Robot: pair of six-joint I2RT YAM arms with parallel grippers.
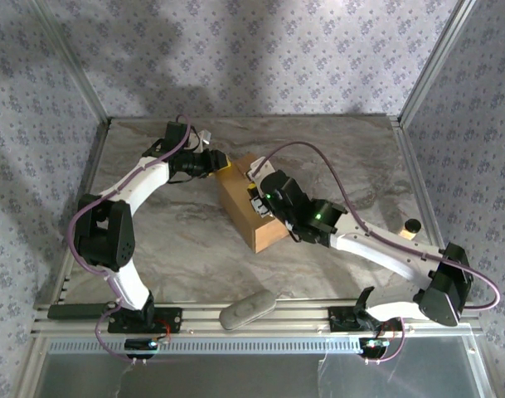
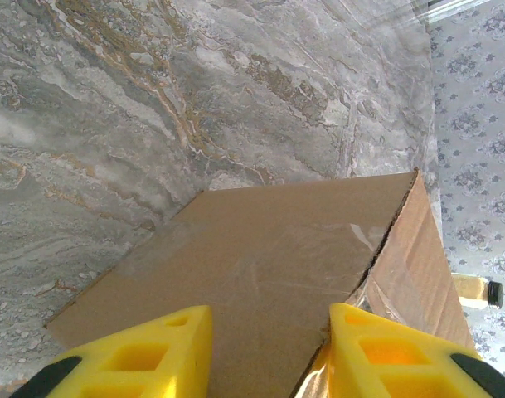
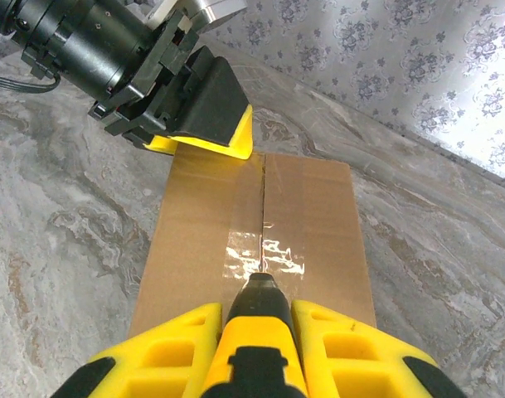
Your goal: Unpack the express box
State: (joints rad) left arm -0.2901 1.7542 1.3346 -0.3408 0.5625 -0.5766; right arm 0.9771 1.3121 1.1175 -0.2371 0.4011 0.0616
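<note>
1. Express box (image 1: 240, 199) sits about mid-table (image 1: 177, 249) with its flaps shut. It lies on a diagonal from near-right to far-left. A grey pouch-looking thing (image 1: 248, 308) lies nearer the arm bases, well apart from it.
2. The right gripper (image 3: 259, 313) is clamped tight on a yellow-and-black cutter (image 3: 256, 352). The cutter's tip is right on the clear tape (image 3: 264, 253) over the centre seam, roughly halfway along the top. Can't tell if it's actually bitten through the tape.
3. My read is that the step in hand is slitting that seam. To do it well, I'd run the tip dead along the gap between the two flaps. Go shallow so it only parts the tape and doesn't dig into whatever's inside, in one steady line with no wandering onto bare cardboard.
4. At the far-left end of the box is the left gripper (image 2: 269, 313). Its jaws are part-way apart, fingertips down at that end, with nothing pinched between them that I can see. It looks like it's bracing the box.
5. The brace matters, because if the box slides, the blade skids off the seam.
</note>
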